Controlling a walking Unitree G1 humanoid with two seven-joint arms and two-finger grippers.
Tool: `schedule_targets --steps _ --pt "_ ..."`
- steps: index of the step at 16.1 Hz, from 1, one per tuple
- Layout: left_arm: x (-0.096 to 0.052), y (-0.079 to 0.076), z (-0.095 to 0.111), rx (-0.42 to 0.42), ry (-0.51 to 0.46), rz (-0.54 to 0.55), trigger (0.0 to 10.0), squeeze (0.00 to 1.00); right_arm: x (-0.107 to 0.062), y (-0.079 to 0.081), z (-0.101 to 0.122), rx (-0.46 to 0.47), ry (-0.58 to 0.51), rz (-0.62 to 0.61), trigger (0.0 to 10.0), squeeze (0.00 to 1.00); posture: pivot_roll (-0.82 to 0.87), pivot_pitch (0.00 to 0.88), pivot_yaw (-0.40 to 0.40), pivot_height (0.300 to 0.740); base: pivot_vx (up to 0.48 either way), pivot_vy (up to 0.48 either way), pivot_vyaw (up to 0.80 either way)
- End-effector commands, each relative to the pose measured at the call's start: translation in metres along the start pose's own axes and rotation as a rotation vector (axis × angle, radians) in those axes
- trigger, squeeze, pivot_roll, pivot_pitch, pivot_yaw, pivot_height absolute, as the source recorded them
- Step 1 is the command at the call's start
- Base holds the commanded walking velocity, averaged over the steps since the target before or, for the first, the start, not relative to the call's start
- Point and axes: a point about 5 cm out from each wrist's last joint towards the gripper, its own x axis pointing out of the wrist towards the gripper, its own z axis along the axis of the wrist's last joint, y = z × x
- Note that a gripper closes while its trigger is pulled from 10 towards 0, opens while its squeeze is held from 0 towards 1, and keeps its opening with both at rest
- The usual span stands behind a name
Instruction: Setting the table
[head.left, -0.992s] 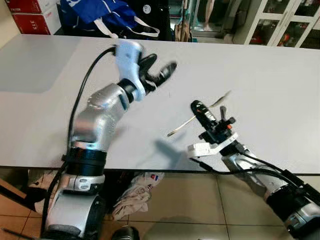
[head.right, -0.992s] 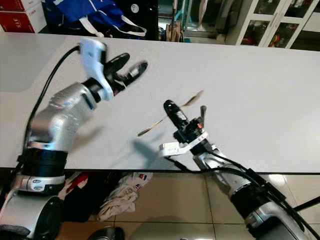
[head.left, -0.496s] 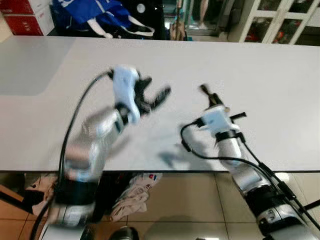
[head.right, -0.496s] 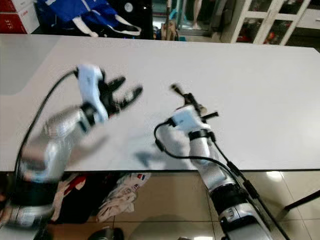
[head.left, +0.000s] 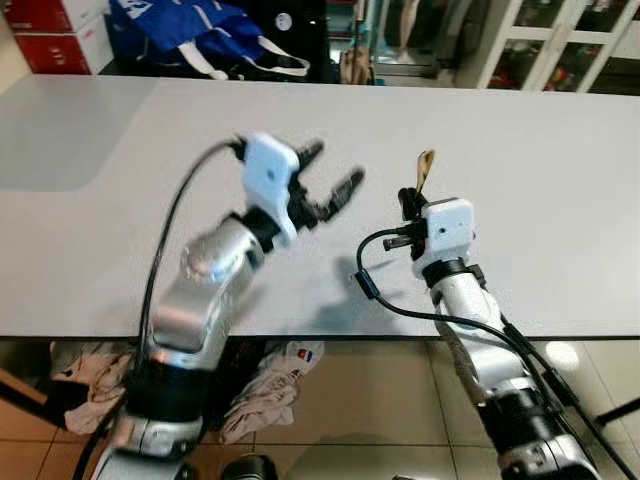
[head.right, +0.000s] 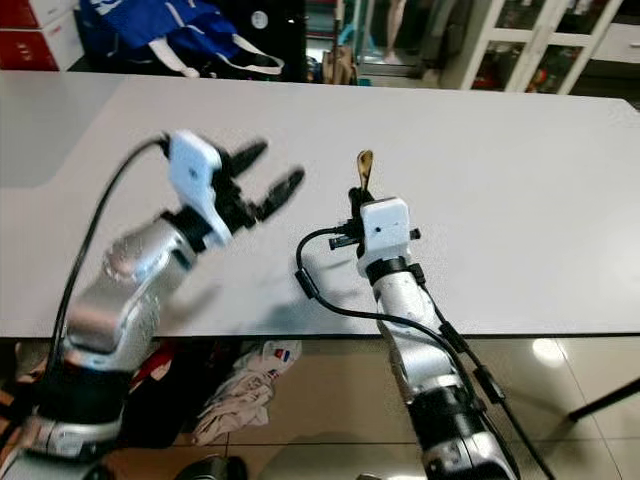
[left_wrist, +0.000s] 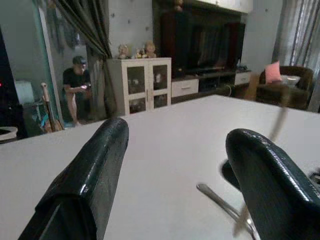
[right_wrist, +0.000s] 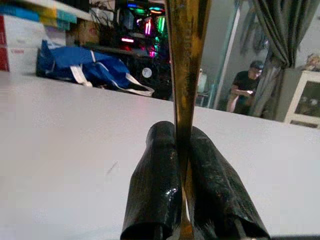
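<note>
White and broad, the desk (head.left: 560, 150) stretches toward a blue bag (head.left: 190, 30) at its far edge. Above its near side, the right gripper (right_wrist: 186, 165) has its fingers clamped on a gold utensil (head.left: 424, 168), which stands upright. Just beside it, the left gripper (head.left: 330, 180) hovers, fingers spread wide.

Plain white table (head.left: 560, 130), gold-toned utensil (right_wrist: 186, 60) (blade or bowl not told apart) between glossy black fingers (right_wrist: 210, 187). Blue bag (head.left: 195, 30) with white straps, red boxes (head.left: 55, 30) beside.
</note>
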Motion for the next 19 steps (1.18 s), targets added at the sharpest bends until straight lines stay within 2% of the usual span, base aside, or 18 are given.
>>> schedule_targets --steps 1,5,8,10,19 --pt "0.002 0.002 -0.001 -0.016 0.0 0.0 10.0 0.0 -0.001 -0.004 0.005 0.023 -0.012 0.003 10.0 0.0 -0.01 0.036 -0.002 0.74 0.0 0.0 0.0" --pt "0.01 -0.011 -0.002 -0.076 0.014 -0.088 10.0 0.0 -0.007 0.001 0.009 0.075 0.013 0.065 10.0 0.0 -0.02 0.045 0.0 0.74 0.0 0.0 0.0" --pt "0.016 -0.03 -0.002 -0.088 0.008 -0.179 10.0 0.0 0.0 0.007 0.008 0.127 0.042 0.114 10.0 0.0 -0.02 0.048 0.0 0.74 0.0 0.0 0.0" --pt "0.018 -0.035 -0.004 -0.093 0.013 -0.2 10.0 0.0 0.001 0.009 0.01 0.14 0.045 0.128 10.0 0.0 -0.01 0.048 -0.002 0.74 0.0 0.0 0.0" --pt "0.034 -0.035 -0.002 -0.072 0.008 -0.229 10.0 0.0 -0.007 0.027 0.025 0.179 0.03 0.211 10.0 0.0 -0.03 0.059 0.004 0.74 0.0 0.0 0.0"
